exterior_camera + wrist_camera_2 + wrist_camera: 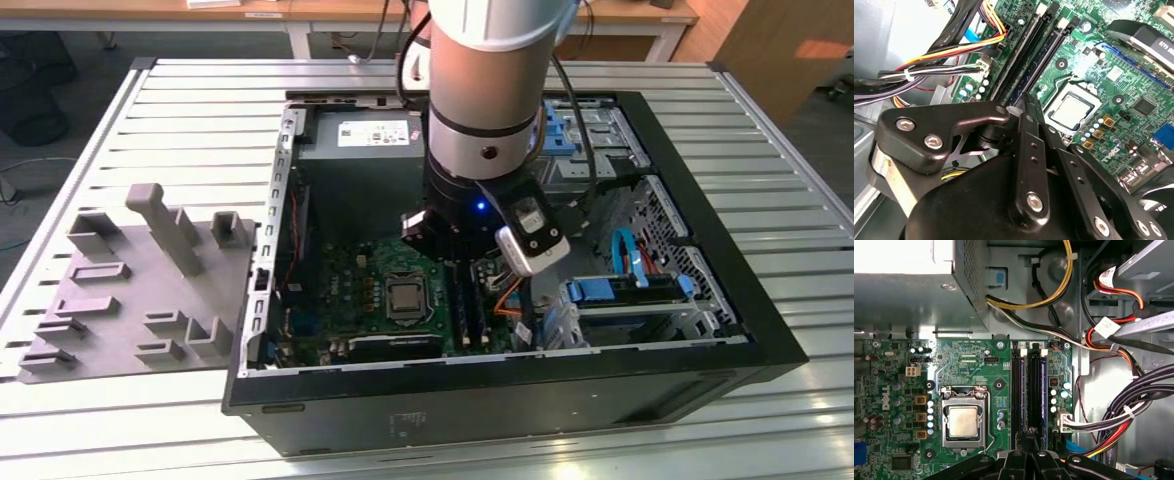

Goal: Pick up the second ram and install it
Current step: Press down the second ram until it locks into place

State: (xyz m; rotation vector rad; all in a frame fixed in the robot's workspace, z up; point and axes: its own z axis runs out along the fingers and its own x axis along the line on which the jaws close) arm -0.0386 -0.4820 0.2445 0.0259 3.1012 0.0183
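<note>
Nearest to you in the second wrist view is the claw (1026, 107), its black fingers (1029, 150) drawn close together and pointing down at the memory slots. Whether they actually pinch anything you cannot tell, since the tips hide what lies between them.

Just beyond the tips, the second ram (1043, 390) stands on edge in a slot, its dark blue face running the length of the slot away from the claw (in the first wrist view the claw (1030, 440) sits right at its near end, directly over it). Whether it is fully seated you cannot tell. In the second wrist view the ram (1036, 62) runs up and away from the fingertips.

Beside the slots lies the silver processor (964, 421) in its socket on the green motherboard (969, 367).

Farther off, bundled cables (1114, 415) cross the metal case wall, and the power supply (909, 285) sits behind the board.

In the exterior view the arm (483, 90) reaches down into the open computer case (707, 330), which rests on the slatted desk (174, 130) beside the grey tray (120, 300).
</note>
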